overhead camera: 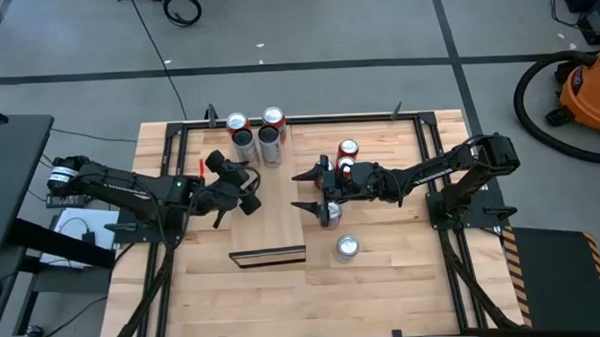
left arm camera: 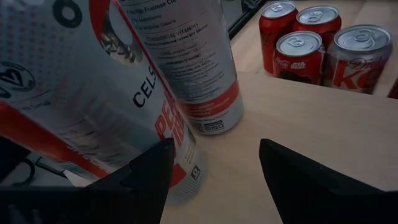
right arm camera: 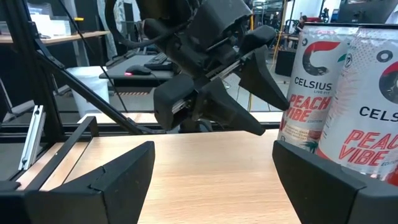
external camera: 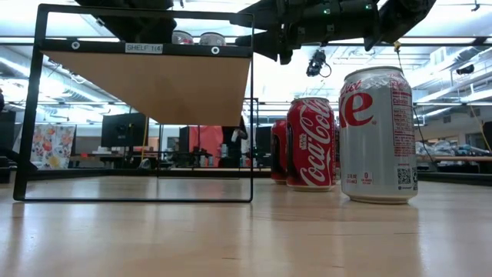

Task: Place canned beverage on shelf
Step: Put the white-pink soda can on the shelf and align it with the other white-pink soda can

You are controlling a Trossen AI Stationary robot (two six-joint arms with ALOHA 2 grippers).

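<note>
The shelf point(overhead camera: 267, 225) is a pale wood board raised on a black frame point(external camera: 31, 108). Two tall white Celsius cans point(overhead camera: 241, 141) point(overhead camera: 271, 132) stand upright on its far end. My left gripper point(overhead camera: 249, 183) hovers open over the shelf just near of them. In the left wrist view the nearer can point(left arm camera: 93, 99) fills the frame beside one finger, with nothing between the fingers point(left arm camera: 214, 149). My right gripper point(overhead camera: 299, 191) is open and level over the shelf's right edge, facing the left gripper point(right arm camera: 249, 99). Red cola cans point(overhead camera: 347, 150) and a silver can point(overhead camera: 347, 249) stand on the table.
The red cans point(left arm camera: 298, 40) stand grouped to the right of the shelf, by my right arm, and the silver one stands apart from them. In the low view a red can point(external camera: 310, 144) and the silver can point(external camera: 378, 135) stand beside the frame. An orange vacuum point(overhead camera: 587, 88) is on the floor.
</note>
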